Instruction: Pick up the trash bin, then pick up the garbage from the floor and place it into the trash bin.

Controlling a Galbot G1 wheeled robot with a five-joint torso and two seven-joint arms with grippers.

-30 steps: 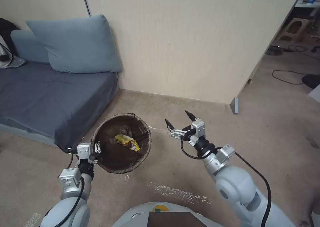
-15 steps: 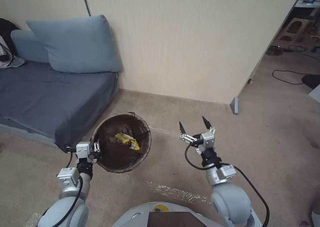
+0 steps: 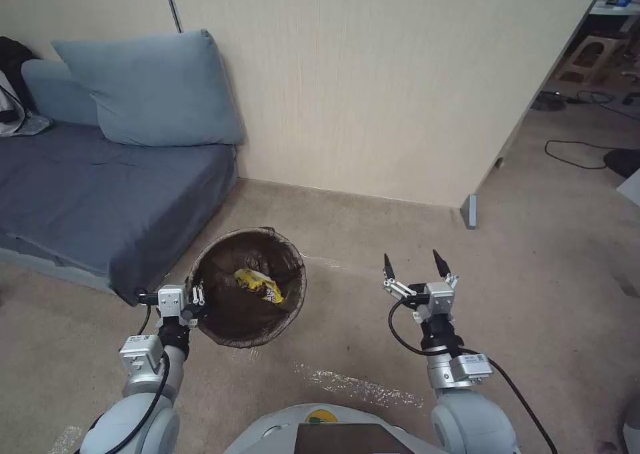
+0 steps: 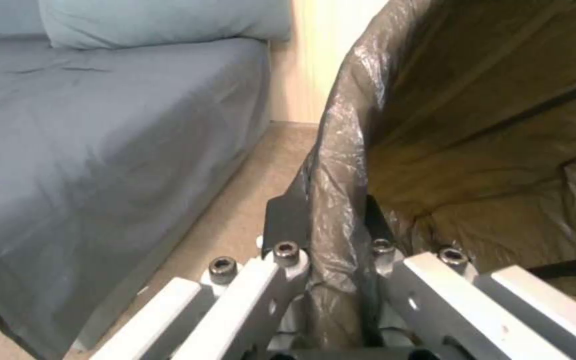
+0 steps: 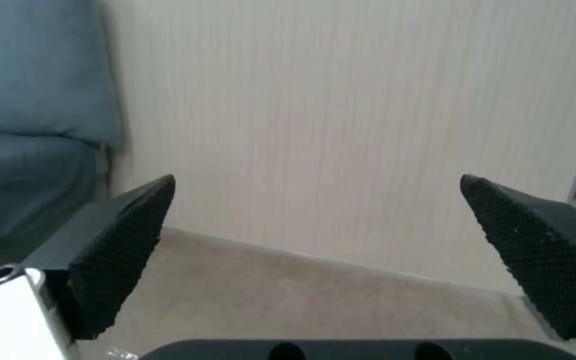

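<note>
Gripping the trash bin point(image 3: 248, 287) rim, left gripper point(image 3: 193, 302) clamps.

bin point(image 3: 248, 287) outer wall hidden by bag | sofa point(image 3: 100, 187) cut off at edge

Round trash bin point(image 3: 248, 287) lined with crinkled dark brown bag, upright over the carpet just beside the sofa's near corner, holding a crumpled yellow snack wrapper point(image 3: 259, 285) inside.
</note>
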